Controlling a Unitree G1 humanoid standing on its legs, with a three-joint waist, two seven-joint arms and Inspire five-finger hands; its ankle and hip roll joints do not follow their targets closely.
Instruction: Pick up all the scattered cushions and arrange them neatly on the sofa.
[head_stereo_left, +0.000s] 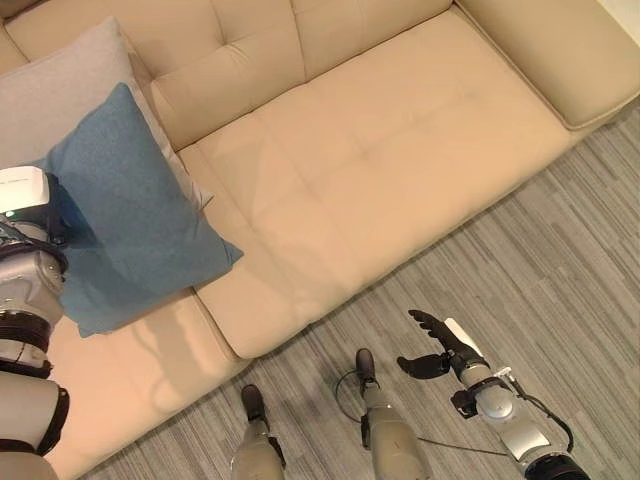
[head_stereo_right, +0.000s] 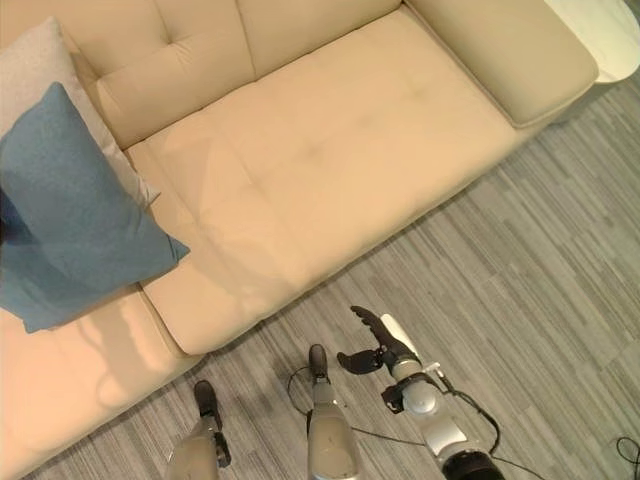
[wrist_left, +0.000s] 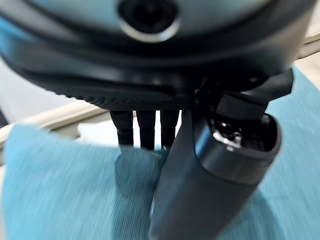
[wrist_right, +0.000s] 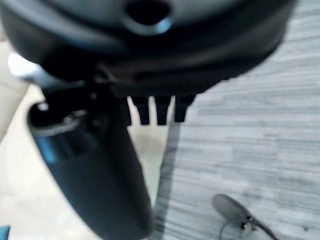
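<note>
A blue cushion (head_stereo_left: 140, 220) stands on the left seat of the beige sofa (head_stereo_left: 380, 150), leaning back on a grey cushion (head_stereo_left: 60, 90) in the corner. My left hand (head_stereo_left: 52, 232) is at the blue cushion's (wrist_left: 60, 190) left edge. In the left wrist view its fingers (wrist_left: 142, 130) reach behind the cloth's edge and the thumb (wrist_left: 210, 180) lies over the front, closing on it. My right hand (head_stereo_left: 440, 345) hangs open above the floor in front of the sofa, holding nothing.
The sofa's middle and right seats are bare, and its right armrest (head_stereo_left: 560, 50) closes off the far end. Grey striped floor (head_stereo_left: 560, 260) runs along the sofa's front. A pale rounded object (head_stereo_right: 605, 30) stands beyond the armrest.
</note>
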